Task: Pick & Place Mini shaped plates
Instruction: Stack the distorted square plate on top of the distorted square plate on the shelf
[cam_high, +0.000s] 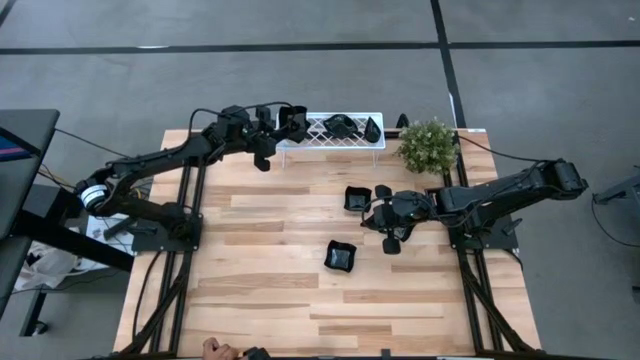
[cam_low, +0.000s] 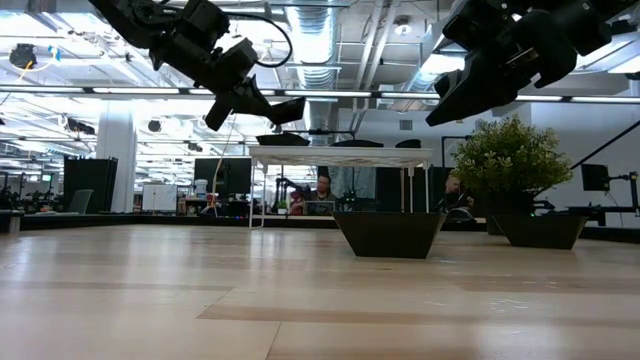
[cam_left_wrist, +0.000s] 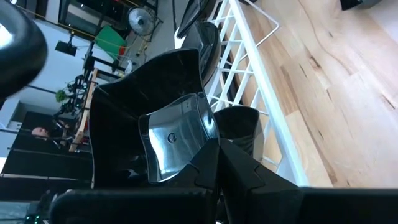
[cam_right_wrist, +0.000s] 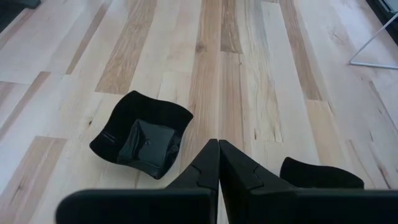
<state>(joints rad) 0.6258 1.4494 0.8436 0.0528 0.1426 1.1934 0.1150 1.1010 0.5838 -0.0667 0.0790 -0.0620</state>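
My left gripper (cam_high: 280, 125) reaches to the left end of the white lattice rack (cam_high: 345, 142) at the table's far edge, shut on a square glossy black mini plate (cam_left_wrist: 171, 134). In the low view this plate (cam_low: 287, 108) hangs above the rack's top (cam_low: 340, 152). Three more black plates (cam_high: 340, 125) (cam_high: 372, 128) lie on the rack. My right gripper (cam_high: 388, 232) hovers shut and empty over the table at mid right. Near it rest two square plates (cam_high: 357, 198) (cam_high: 340, 255), each on its base, and a smaller dark plate (cam_high: 383, 190). My left gripper pinches the square plate's rim (cam_left_wrist: 208, 127) between its two fingers, at the side nearest the gripper. The fingers come slanting down from the table's left. The plate is lifted clear above the rack's left end and sits tilted in the hold.
A green potted plant (cam_high: 428, 145) stands at the far right beside the rack. Bare wooden tabletop (cam_high: 270, 290) stretches across the near half. A person's hand (cam_high: 212, 348) shows at the near edge. People sit in the room beyond the table.
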